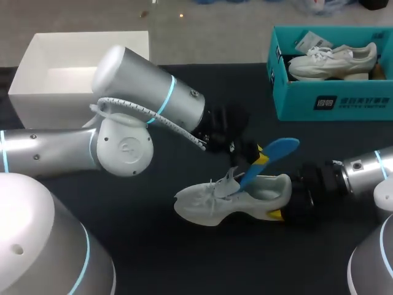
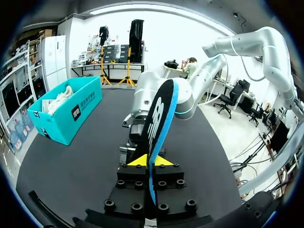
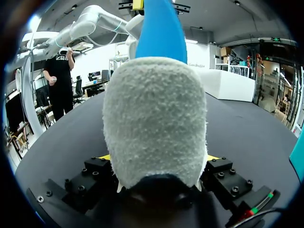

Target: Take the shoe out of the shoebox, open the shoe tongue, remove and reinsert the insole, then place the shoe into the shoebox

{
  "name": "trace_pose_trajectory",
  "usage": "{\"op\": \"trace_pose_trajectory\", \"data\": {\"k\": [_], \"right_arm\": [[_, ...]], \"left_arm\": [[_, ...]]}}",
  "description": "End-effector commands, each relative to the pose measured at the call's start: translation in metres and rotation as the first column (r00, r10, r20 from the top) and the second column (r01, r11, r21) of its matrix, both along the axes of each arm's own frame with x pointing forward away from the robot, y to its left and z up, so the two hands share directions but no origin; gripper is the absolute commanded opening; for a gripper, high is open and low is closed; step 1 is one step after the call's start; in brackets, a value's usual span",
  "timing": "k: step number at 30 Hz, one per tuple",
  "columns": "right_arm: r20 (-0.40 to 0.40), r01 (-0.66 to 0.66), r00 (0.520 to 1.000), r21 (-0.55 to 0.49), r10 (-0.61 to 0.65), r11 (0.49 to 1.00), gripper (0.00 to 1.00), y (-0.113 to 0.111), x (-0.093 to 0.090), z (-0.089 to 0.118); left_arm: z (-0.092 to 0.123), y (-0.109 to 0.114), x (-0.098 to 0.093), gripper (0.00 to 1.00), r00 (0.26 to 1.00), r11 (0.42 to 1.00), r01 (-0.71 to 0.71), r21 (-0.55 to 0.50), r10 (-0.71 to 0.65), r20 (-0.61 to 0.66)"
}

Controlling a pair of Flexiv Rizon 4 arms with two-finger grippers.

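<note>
In left hand [image 2: 151,161], insole [image 2: 159,118] (blue), shoe [image 1: 233,200] in right hand [image 3: 158,159]

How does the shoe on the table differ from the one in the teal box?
The table shoe is gripped at the heel by the right gripper, with a blue insole angled up from its opening; the boxed shoe rests untouched in the teal box. Both are white sneakers.

We count two white shoes: one loose shoe [image 1: 230,200] and one boxed shoe [image 1: 331,61], the only one we can make out in its box. There are two boxes: one teal shoebox [image 1: 331,106] and one white box [image 1: 37,92]. There is one blue insole [image 1: 277,150]. Two robot arms show: one left arm [image 1: 61,150], one right arm [image 1: 368,166].
</note>
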State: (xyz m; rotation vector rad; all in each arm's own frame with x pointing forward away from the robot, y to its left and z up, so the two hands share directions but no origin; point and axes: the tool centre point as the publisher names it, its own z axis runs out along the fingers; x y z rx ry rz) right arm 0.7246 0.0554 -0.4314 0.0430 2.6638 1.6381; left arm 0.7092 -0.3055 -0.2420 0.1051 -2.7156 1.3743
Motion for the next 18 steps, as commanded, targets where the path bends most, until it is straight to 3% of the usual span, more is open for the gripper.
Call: {"op": "trace_pose_trajectory", "data": {"k": [1,11,18], "right_arm": [[0.001,0.002,1.0,-0.002,-0.002,1.0,0.0,-0.001,-0.002,-0.004],[0.001,0.002,1.0,-0.002,-0.002,1.0,0.0,-0.001,-0.002,-0.004],[0.001,0.002,1.0,-0.002,-0.002,1.0,0.0,-0.001,-0.002,-0.004]], "left_arm": [[0.018,-0.006,0.002,0.0,0.999,0.998,0.048,-0.041,-0.047,0.006],[0.091,-0.009,-0.006,0.0,0.983,0.971,0.17,-0.17,-0.156,0.091],[0.131,-0.005,-0.014,0.0,0.973,0.939,0.207,-0.274,-0.169,0.156]]}}
